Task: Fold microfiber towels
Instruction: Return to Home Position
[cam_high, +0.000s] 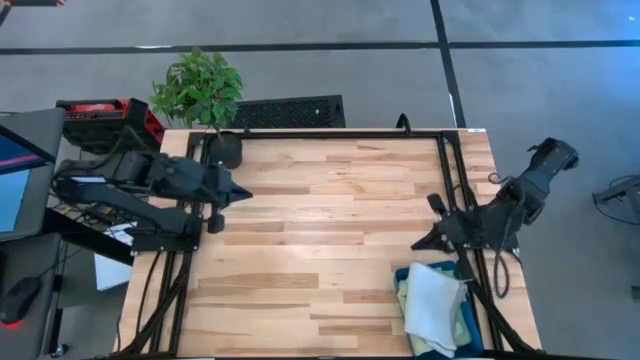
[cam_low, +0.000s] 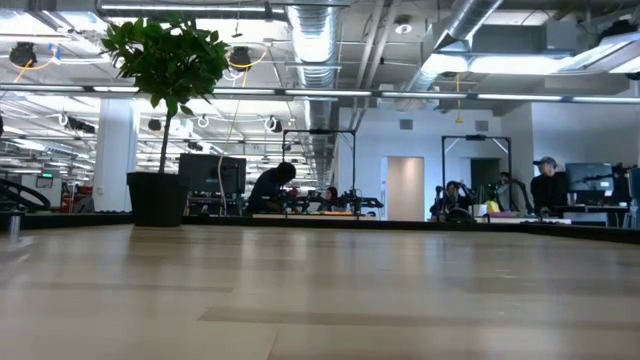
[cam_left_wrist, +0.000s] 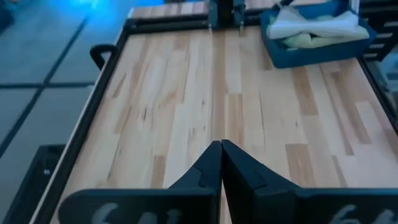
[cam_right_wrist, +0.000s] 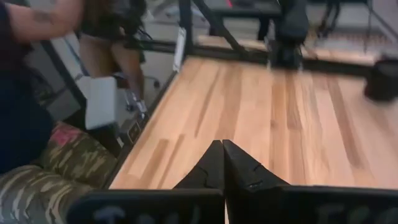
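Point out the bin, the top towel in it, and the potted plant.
bin (cam_left_wrist: 314, 55), left wrist view, its near blue wall
top towel (cam_high: 433, 305), high view, middle of the pale folded cloth
potted plant (cam_high: 198, 88), high view, its leaves

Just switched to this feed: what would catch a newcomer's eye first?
The bin, lower right in the high view, heaped with towels, a pale one on top. The left gripper and right gripper sit shut at the sides of the table, holding nothing. A plant stands at the far left corner.
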